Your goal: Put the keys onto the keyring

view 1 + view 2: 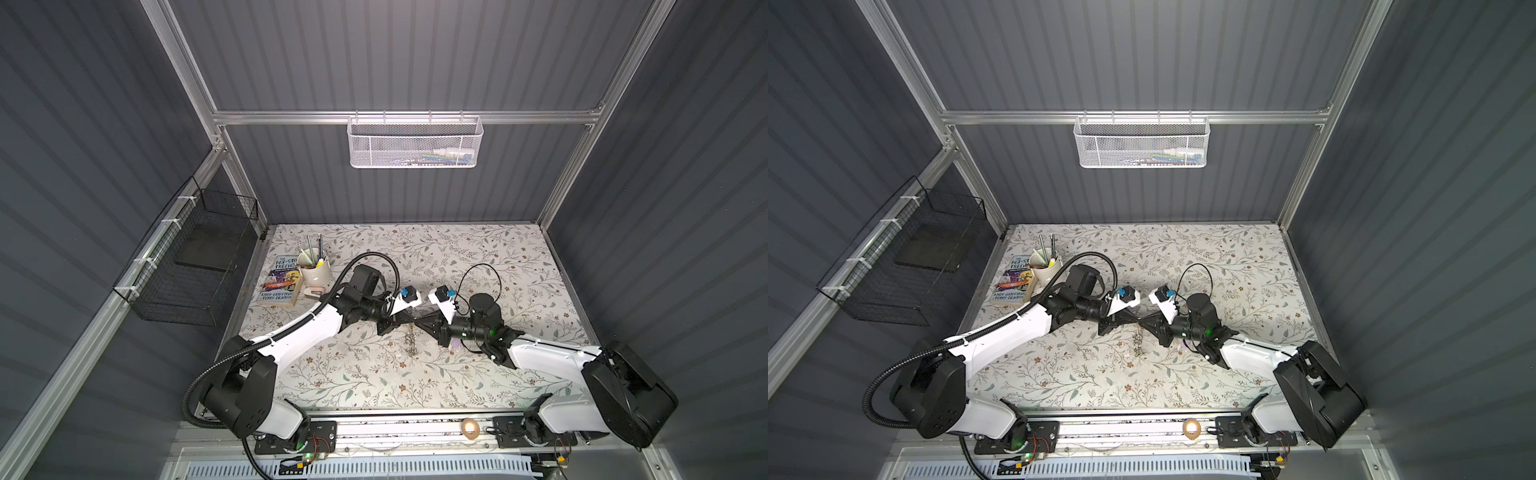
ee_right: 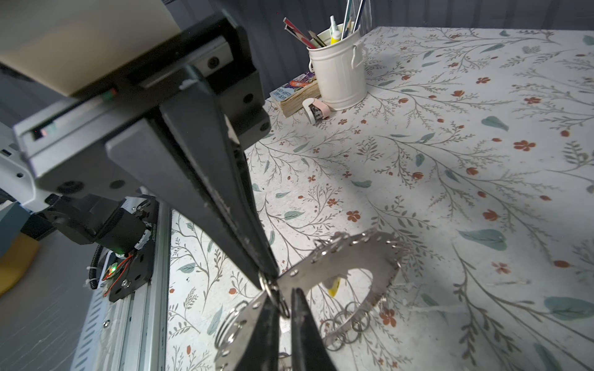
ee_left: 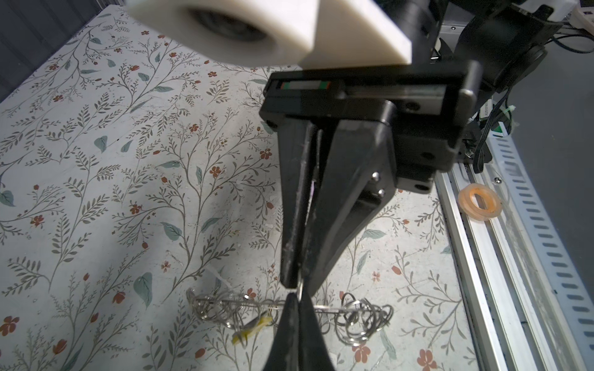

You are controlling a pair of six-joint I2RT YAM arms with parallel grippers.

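Note:
The keyring, a flat grey metal ring with small wire loops round its rim, hangs in the air over the table's middle. Both grippers meet tip to tip at its upper rim. My left gripper is shut on a small wire loop there. My right gripper is closing on the same loop from the other side. A yellow tag shows by the ring's loops; I cannot tell whether it hangs from one. A lilac tag peeks out under the right wrist; the keys' metal is hidden.
A white pot of pens, a book and a small pink stapler stand at the back left. A tan tape roll lies on the front rail. A black wire basket hangs on the left wall, a white mesh basket on the back wall.

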